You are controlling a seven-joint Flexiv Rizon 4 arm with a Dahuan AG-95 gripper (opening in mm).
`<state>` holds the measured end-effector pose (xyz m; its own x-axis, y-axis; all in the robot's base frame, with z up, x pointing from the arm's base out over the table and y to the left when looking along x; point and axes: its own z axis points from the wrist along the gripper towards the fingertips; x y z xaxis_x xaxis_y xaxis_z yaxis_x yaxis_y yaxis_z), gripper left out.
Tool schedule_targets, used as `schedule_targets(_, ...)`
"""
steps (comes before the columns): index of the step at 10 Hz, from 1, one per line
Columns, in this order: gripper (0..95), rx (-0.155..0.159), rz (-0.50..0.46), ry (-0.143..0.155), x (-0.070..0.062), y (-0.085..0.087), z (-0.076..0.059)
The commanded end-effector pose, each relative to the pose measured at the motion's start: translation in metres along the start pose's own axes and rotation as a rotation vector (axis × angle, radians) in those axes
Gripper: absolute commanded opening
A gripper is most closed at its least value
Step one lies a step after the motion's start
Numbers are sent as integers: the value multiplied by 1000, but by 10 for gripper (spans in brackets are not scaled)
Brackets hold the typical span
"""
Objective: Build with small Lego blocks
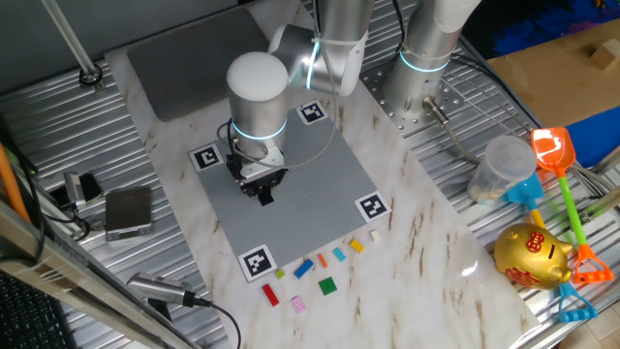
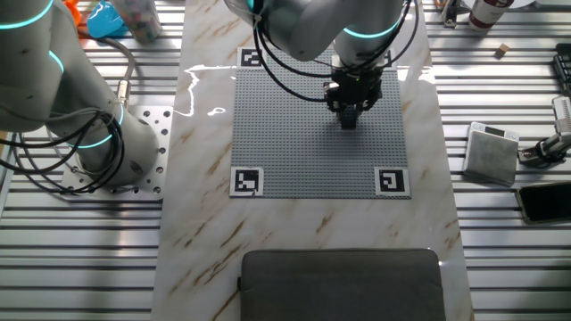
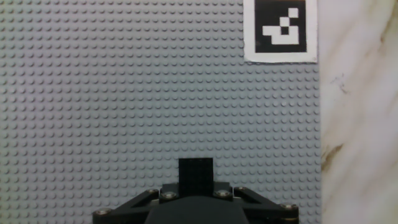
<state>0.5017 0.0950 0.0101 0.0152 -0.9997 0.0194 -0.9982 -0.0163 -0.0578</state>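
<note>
Several small Lego blocks lie in a loose row on the marble table in front of the baseplate: red (image 1: 270,297), pink (image 1: 298,304), green (image 1: 327,285), blue (image 1: 304,268), orange (image 1: 323,260), light blue (image 1: 339,255), yellow (image 1: 356,245) and white (image 1: 375,235). My gripper (image 1: 264,192) points down just above the grey baseplate (image 1: 310,208), on its left part; it also shows in the other fixed view (image 2: 348,118). In the hand view its black fingertips are just over the studs, holding no block.
Black-and-white markers sit at the baseplate corners (image 3: 280,29). A second arm's base (image 1: 426,68) stands behind the plate. A grey box (image 1: 128,210) lies at the left. Toy spades (image 1: 557,160), a gold piggy bank (image 1: 531,256) and a plastic cup (image 1: 499,167) lie at the right.
</note>
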Motion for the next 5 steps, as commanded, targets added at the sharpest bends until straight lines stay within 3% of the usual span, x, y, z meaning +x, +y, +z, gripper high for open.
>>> schedule_targets(1,380,-3,5,-5,0,0,3)
schedule_targets(5,380,2,-3,-6,0,-1,2)
